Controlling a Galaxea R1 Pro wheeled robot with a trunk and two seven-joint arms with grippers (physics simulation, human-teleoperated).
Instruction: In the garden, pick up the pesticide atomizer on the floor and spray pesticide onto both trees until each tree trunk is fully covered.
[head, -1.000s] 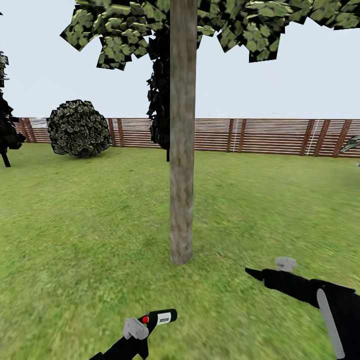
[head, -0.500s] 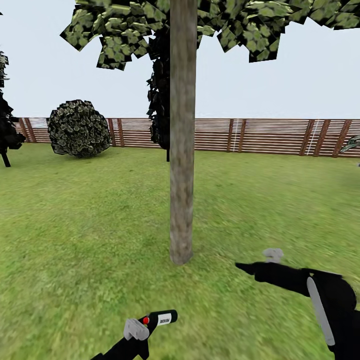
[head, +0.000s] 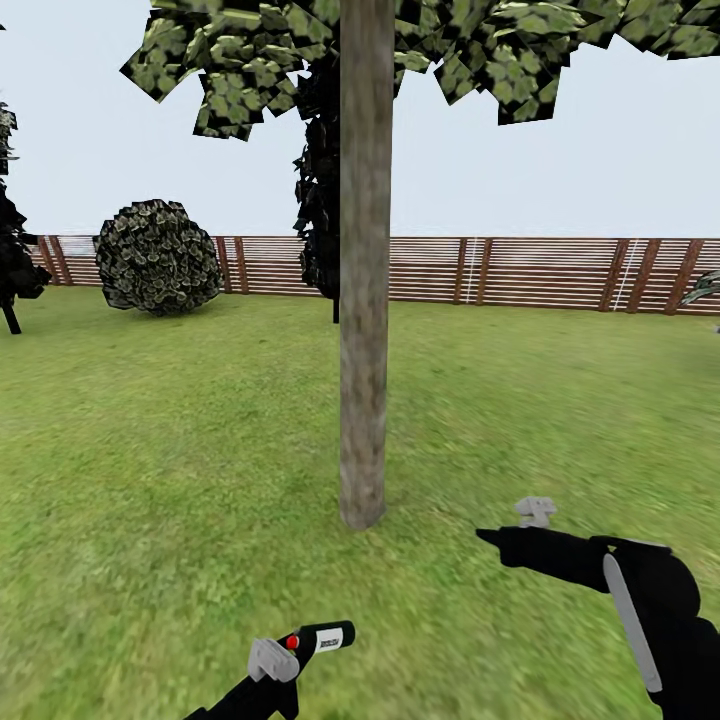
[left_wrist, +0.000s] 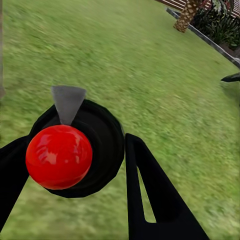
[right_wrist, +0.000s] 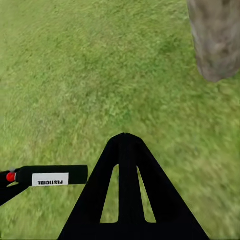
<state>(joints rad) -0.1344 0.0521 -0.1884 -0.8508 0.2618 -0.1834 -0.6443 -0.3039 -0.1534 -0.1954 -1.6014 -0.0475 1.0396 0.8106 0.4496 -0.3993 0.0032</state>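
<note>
Pickup done: pesticide atomizer (head: 318, 637) clamped in left tool (head: 272, 660) near lawn's (head: 150, 450) near edge, right tool (right_wrist: 125, 145) closed empty; tree trunk (head: 364, 300) bare, spraying ahead.

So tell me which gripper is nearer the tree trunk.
Right, by a little. The right gripper points at the grass in front of the tree trunk from its right side, jaws shut and empty. The left gripper sits lower and nearer the robot, holding the pesticide atomizer.

One word can be read: "PESTICIDE", black on a white label along the black cylindrical body of the pesticide atomizer (right_wrist: 50, 176), at eight o'clock in the right wrist view.
</note>
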